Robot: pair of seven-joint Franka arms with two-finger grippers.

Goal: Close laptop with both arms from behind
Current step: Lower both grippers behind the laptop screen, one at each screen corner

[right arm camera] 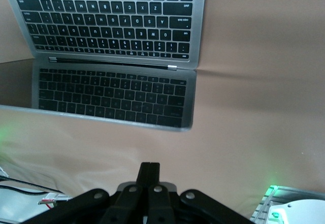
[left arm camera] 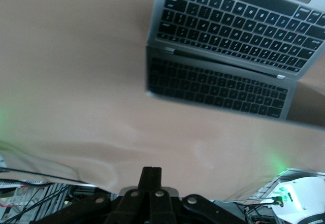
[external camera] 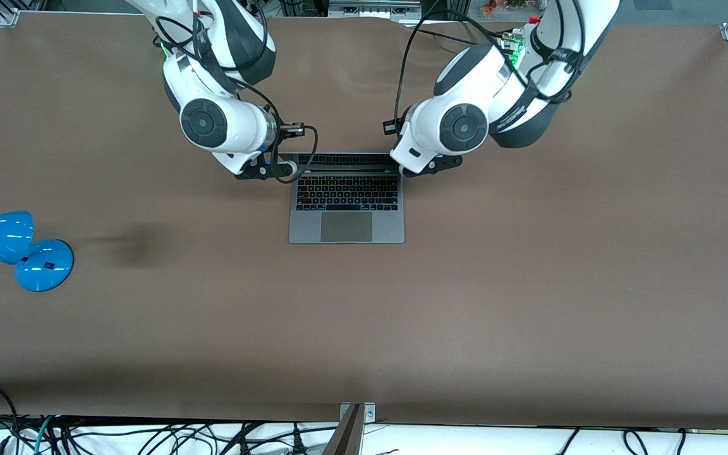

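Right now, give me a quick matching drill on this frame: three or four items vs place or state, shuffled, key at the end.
Things:
1. laptop
2. left gripper
3. right gripper
4. blue lamp

Places or states:
A. fingers shut, over the screen corner toward the right arm's end
B. on the table edge at the right arm's end
C. open, keyboard facing up
D. fingers shut, over the screen corner toward the left arm's end

Pairs: 1-C, 2-D, 3-A, 4-B
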